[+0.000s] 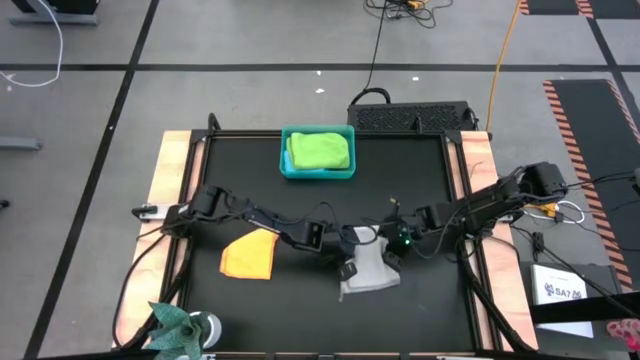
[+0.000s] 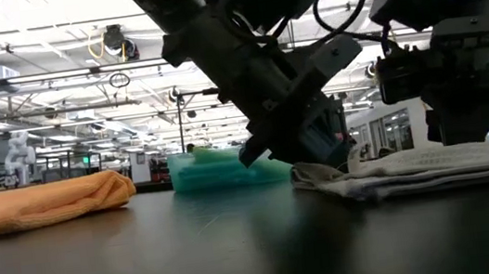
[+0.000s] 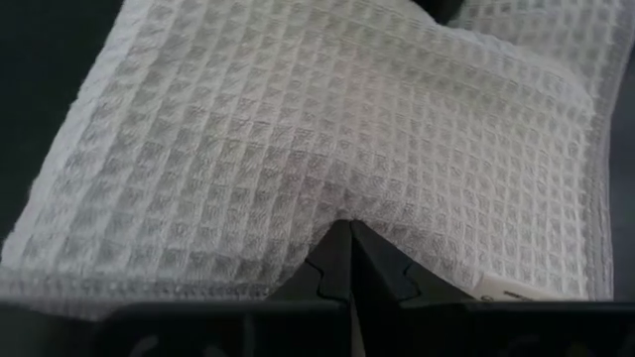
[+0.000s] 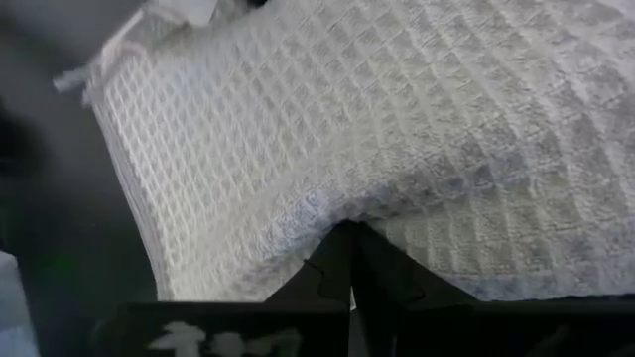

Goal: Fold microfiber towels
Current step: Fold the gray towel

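Nearest the front edge of the black counter (image 1: 420, 180), a little right of its middle, lies the light grey waffle-weave microfiber towel (image 1: 368, 272), and both grippers are on it. The left gripper (image 1: 348, 268) has closed on the towel's left side, its fingers pinched tight with cloth puckered between the tips in its own wrist view (image 3: 349, 230). The right gripper (image 1: 392, 252) is likewise clamped on the towel's far right part, a fold of cloth nipped at its fingertips (image 4: 347, 230). The two grippers stand close together, one at each flank, so the towel lies directly under and between them; neither arm is nearer to it than the other. From above, the towel's long axis looks to run from the front edge toward the far edge, slightly askew, and the low view shows it already lying in layers (image 2: 435, 168) (partly folded, I judge). The coming move probably turns on the left gripper letting go and closing again while the right one stays shut.

Left of it, well apart, also toward the front, rests the orange-yellow soft cloth towel (image 1: 250, 254), a rough triangle, untouched.

Farthest, near the middle of the far edge, stands the rigid teal plastic bin (image 1: 286, 165) with the lime green folded towel (image 1: 320, 150) inside.

Count: three towels in view, one bin, two grippers (both busy).
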